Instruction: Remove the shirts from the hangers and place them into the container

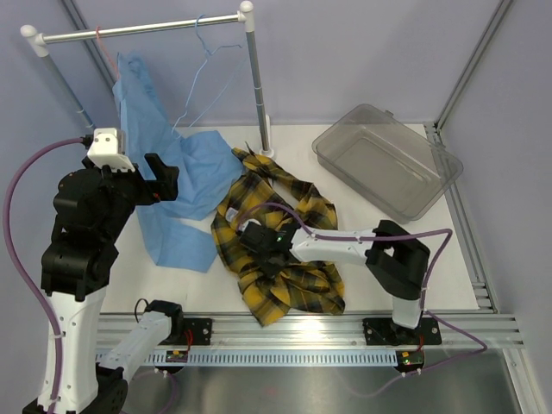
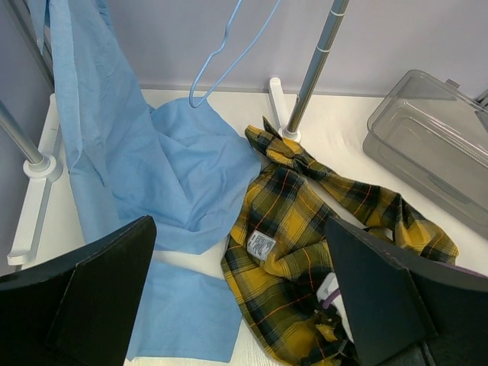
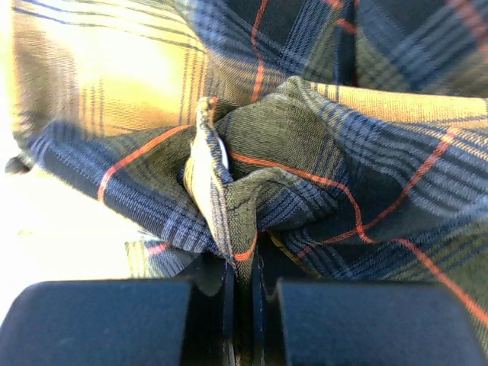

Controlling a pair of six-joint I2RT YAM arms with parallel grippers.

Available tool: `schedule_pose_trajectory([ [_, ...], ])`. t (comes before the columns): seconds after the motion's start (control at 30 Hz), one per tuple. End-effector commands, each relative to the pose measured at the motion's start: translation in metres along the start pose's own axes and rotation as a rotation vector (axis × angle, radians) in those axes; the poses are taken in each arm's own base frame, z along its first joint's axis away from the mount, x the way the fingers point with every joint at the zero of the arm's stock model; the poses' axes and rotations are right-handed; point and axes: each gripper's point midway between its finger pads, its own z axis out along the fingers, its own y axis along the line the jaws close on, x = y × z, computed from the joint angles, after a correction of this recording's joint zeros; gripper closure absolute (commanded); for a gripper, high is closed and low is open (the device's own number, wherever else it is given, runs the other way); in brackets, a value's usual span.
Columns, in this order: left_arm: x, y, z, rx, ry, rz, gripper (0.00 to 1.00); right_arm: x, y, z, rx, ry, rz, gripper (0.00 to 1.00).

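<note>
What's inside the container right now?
Nothing shows inside the container; its clear floor is bare. The plaid shirt and blue shirt are both outside it. Nothing covers it.

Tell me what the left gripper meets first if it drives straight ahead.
The left gripper, open, would probably meet the light blue shirt first, close beside the plaid shirt; depth is unclear.

- yellow-and-black plaid shirt (image 1: 297, 289): crumpled on the worktop (image 1: 362, 250)
- light blue shirt (image 1: 185, 172): drapes from the red hanger (image 1: 102, 39) onto the worktop
- blue hanger (image 1: 207, 65): hangs bare
- clear container (image 1: 392, 164): far right, upright
</note>
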Motion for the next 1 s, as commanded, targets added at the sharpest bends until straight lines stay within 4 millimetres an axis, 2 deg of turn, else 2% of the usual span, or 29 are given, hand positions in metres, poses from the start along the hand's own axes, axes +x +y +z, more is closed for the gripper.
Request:
schedule_pose_trajectory([
  [0.0, -0.016, -0.005, -0.004, 0.026, -0.054, -0.002, 0.01, -0.055, 0.008, -0.081, -0.077, -0.223, 0.001, 1.00],
  [0.03, -0.017, -0.005, -0.006, 0.027, -0.058, -0.003, 0.01, -0.071, 0.004, -0.113, -0.079, -0.306, 0.001, 1.00],
  [0.07, -0.018, -0.006, -0.006, 0.027, -0.060, -0.005, 0.01, -0.096, -0.005, -0.143, -0.053, -0.396, 0.021, 1.00],
  [0.13, -0.018, -0.006, -0.006, 0.027, -0.061, -0.006, 0.01, -0.112, -0.023, -0.189, -0.017, -0.483, 0.036, 1.00],
  [0.17, -0.019, -0.006, -0.007, 0.028, -0.066, -0.006, 0.01, -0.131, -0.034, -0.221, 0.016, -0.563, 0.061, 1.00],
  [0.23, -0.021, -0.006, -0.009, 0.029, -0.072, -0.007, 0.01, -0.142, -0.064, -0.261, 0.071, -0.634, 0.091, 1.00],
  [0.27, -0.023, -0.006, -0.010, 0.030, -0.078, -0.007, 0.01, -0.156, -0.079, -0.296, 0.107, -0.715, 0.124, 1.00],
  [0.33, -0.024, -0.007, -0.011, 0.031, -0.081, -0.008, 0.01, -0.165, -0.112, -0.333, 0.180, -0.787, 0.164, 1.00],
  [0.37, -0.023, -0.007, -0.012, 0.031, -0.081, -0.008, 0.01, -0.174, -0.127, -0.369, 0.208, -0.869, 0.198, 1.00],
  [0.4, -0.024, -0.007, -0.012, 0.031, -0.082, -0.011, 0.01, -0.176, -0.139, -0.386, 0.236, -0.902, 0.221, 1.00],
  [0.43, -0.025, -0.007, -0.012, 0.032, -0.084, -0.011, 0.01, -0.179, -0.161, -0.400, 0.289, -0.928, 0.241, 1.00],
  [0.47, -0.025, -0.007, -0.013, 0.032, -0.085, -0.013, 0.01, -0.183, -0.175, -0.436, 0.324, -1.010, 0.272, 1.00],
  [0.5, -0.025, -0.007, -0.013, 0.032, -0.087, -0.016, 0.01, -0.185, -0.186, -0.451, 0.361, -1.043, 0.293, 1.00],
  [0.53, -0.025, -0.012, -0.014, 0.058, -0.084, -0.016, 0.01, -0.186, -0.207, -0.461, 0.436, -1.054, 0.291, 1.00],
  [0.57, -0.025, -0.012, -0.014, 0.061, -0.083, -0.018, 0.01, -0.185, -0.219, -0.491, 0.484, -1.120, 0.321, 1.00],
  [0.63, -0.026, -0.014, -0.015, 0.066, -0.085, -0.021, 0.01, -0.185, -0.246, -0.514, 0.573, -1.164, 0.340, 1.00],
  [0.67, -0.025, -0.013, -0.014, 0.065, -0.084, -0.024, 0.01, -0.183, -0.253, -0.536, 0.602, -1.221, 0.356, 1.00],
  [0.73, -0.027, -0.014, -0.017, 0.068, -0.091, -0.025, 0.01, -0.177, -0.272, -0.555, 0.684, -1.253, 0.381, 1.00],
  [0.77, -0.027, -0.015, -0.018, 0.071, -0.093, -0.026, 0.01, -0.172, -0.287, -0.570, 0.729, -1.292, 0.413, 1.00],
  [0.87, -0.027, -0.014, -0.019, 0.071, -0.097, -0.028, 0.01, -0.162, -0.299, -0.605, 0.777, -1.398, 0.437, 1.00],
  [0.97, -0.028, -0.014, -0.021, 0.072, -0.101, -0.030, 0.01, -0.157, -0.305, -0.632, 0.828, -1.468, 0.426, 1.00],
])
